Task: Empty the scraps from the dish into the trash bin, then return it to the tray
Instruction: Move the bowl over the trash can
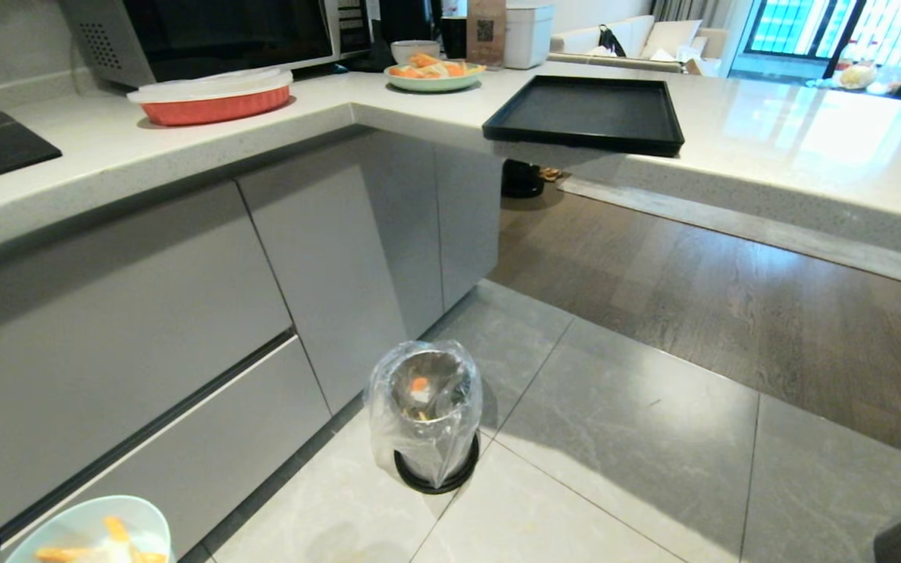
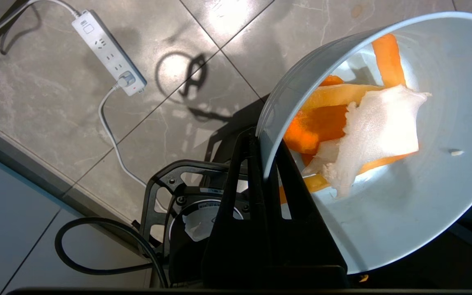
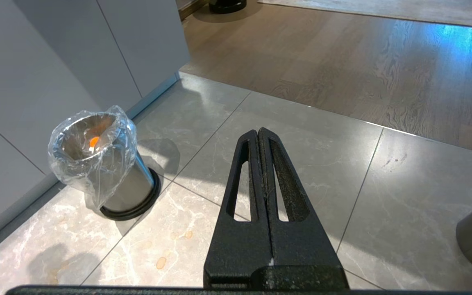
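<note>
The left gripper [image 2: 262, 164] has its fingers clamped on the rim of the dish [image 2: 404, 196], held low at near left over the floor with the scraps [image 2: 355, 127] inside. The trash bin [image 1: 425, 414] stands ahead on the tiles; the tray [image 1: 587, 113] sits on the far bench. The right gripper [image 3: 258, 143] hangs idle, fingers closed together on nothing.

You had the pale dish [image 2: 404, 196] tilted, orange strips and a white lump [image 2: 367, 135] still inside; the bag-lined metal bin [image 1: 425, 410] stood on the floor, the black tray [image 1: 587, 113] overhung the counter edge.
</note>
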Controlling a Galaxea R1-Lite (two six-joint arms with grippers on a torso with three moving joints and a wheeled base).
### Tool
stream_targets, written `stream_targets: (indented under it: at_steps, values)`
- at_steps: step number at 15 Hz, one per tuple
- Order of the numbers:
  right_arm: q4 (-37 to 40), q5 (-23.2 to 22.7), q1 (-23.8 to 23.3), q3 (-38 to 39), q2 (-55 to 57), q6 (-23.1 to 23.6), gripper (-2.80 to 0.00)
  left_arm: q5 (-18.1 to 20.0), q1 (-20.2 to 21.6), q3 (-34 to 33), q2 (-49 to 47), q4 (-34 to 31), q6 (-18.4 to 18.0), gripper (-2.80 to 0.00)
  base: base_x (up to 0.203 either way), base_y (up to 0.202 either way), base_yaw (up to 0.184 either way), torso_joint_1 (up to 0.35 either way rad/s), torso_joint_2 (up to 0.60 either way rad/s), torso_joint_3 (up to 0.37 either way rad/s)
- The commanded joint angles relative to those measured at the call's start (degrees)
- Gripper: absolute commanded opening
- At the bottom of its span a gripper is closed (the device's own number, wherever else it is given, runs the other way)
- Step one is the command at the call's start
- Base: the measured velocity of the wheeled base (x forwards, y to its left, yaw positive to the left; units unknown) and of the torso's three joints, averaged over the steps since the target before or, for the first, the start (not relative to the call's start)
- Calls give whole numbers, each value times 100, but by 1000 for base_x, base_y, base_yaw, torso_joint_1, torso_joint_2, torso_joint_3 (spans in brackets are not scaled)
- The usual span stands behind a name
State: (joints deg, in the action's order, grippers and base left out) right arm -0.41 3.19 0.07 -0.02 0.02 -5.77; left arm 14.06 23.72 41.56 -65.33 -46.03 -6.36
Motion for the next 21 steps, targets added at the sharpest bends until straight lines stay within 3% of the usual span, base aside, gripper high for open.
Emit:
stream_targets:
  at_steps: [1,12,21]
  values:
    - [-2,-3,1,2,-2,-3,-280,9,36,-34,20,-29,12,-280,0,0,0,0,0,0]
    - [-2,-2,1,2,-2,-3,-280,115,27,-186,-50,-18,-5,-280,0,0,0,0,1,-6]
    - [-2,3,1,2,-2,-3,-280,124,36,-187,-28,33,-5,-280,0,0,0,4,1,-179]
